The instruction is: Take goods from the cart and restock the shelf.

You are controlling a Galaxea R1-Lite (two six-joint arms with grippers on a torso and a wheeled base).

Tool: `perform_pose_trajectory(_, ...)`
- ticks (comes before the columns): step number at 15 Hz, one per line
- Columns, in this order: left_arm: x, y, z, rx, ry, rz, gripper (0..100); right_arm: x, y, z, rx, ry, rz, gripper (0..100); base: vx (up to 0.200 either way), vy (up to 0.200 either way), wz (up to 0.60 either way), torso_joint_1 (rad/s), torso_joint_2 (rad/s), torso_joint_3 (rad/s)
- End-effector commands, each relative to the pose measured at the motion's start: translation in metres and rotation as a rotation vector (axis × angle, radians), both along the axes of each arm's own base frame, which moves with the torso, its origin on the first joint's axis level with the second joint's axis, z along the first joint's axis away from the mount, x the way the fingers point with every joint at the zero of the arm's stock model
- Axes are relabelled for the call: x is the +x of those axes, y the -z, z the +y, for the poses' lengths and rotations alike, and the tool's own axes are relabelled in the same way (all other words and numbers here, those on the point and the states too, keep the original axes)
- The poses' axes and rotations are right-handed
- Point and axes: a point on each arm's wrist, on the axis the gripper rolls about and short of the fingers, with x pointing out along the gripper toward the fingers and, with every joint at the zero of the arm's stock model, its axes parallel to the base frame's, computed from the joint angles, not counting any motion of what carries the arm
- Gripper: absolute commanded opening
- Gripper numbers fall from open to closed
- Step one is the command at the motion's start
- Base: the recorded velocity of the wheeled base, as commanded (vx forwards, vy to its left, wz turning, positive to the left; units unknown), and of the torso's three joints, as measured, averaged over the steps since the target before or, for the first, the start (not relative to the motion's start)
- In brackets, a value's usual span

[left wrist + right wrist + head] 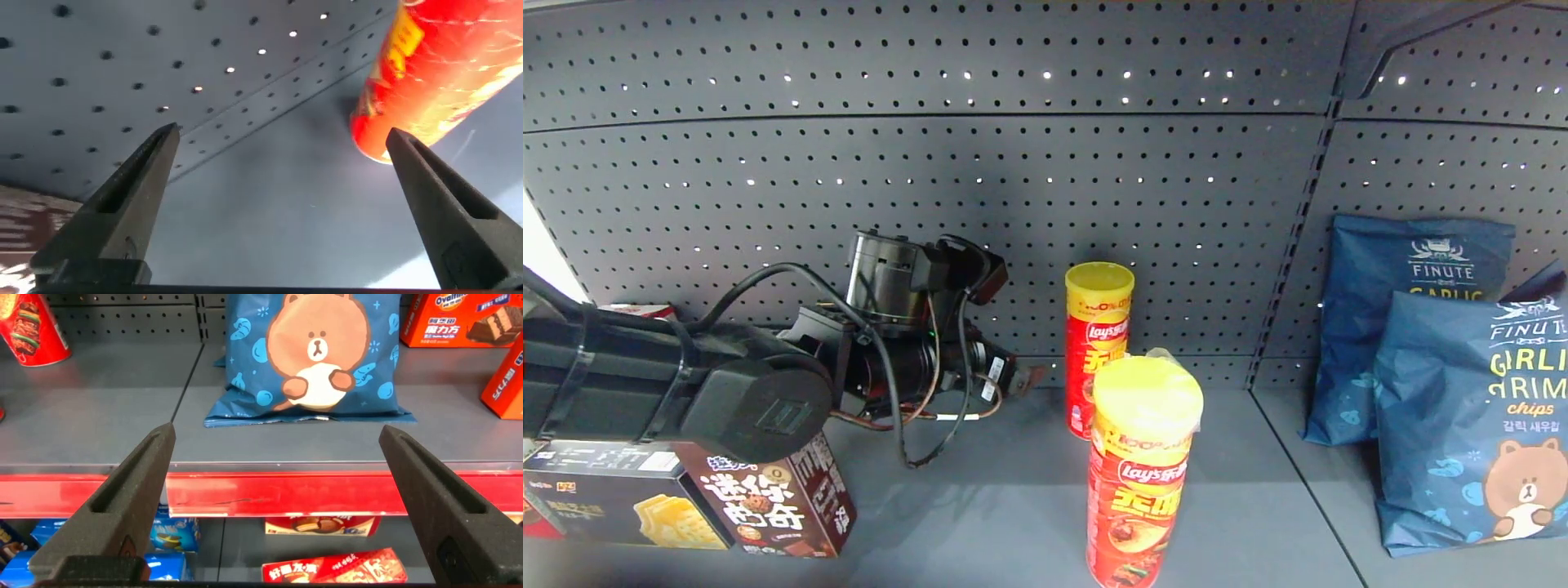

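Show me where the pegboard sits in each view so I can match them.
Head: pegboard fills the back, behind two red cans.
Left wrist: pegboard slants behind a red can.
Right wrist: pegboard is a strip behind the bear bag.
Shared landmark: a red can standing before it on the grey shelf.
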Motion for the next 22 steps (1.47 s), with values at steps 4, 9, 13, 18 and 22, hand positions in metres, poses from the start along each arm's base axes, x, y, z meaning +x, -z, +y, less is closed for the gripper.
perform_pose_trajectory(4, -0.04, -0.04, 0.027, -0.005, -0.014, -0.02, 100, 0.0, 0.0, 0.0, 0.0, -0.002, 0.002, 100, 0.0, 0.0, 0.0, 0.0, 0.0, 0.0)
perform_pose_trajectory(9, -0.078, -0.078, 0.058, -0.024, -0.097, -0.11, 100, 0.0, 0.0, 0.0, 0.001, -0.001, 0.002, 100, 0.0, 0.0, 0.0, 0.0, 0.0, 0.0)
perform_pose_trajectory(13, -0.121, -0.091, 0.08, -0.019, -0.125, -0.125, 100, 0.0, 0.0, 0.0, 0.0, -0.001, 0.002, 100, 0.0, 0.0, 0.0, 0.0, 0.0, 0.0)
perform_pose_trajectory(18, -0.182, -0.076, 0.104, -0.018, -0.128, -0.155, 100, 0.0, 0.0, 0.0, 0.012, 0.001, -0.003, 100, 0.0, 0.0, 0.0, 0.0, 0.0, 0.0)
perform_pose_trajectory(22, -0.182, -0.075, 0.104, -0.028, -0.134, -0.17, 100, 0.014, -0.148, 0.0, 0.106, -0.066, -0.029, 100, 0.0, 0.0, 0.0, 0.0, 0.0, 0.0)
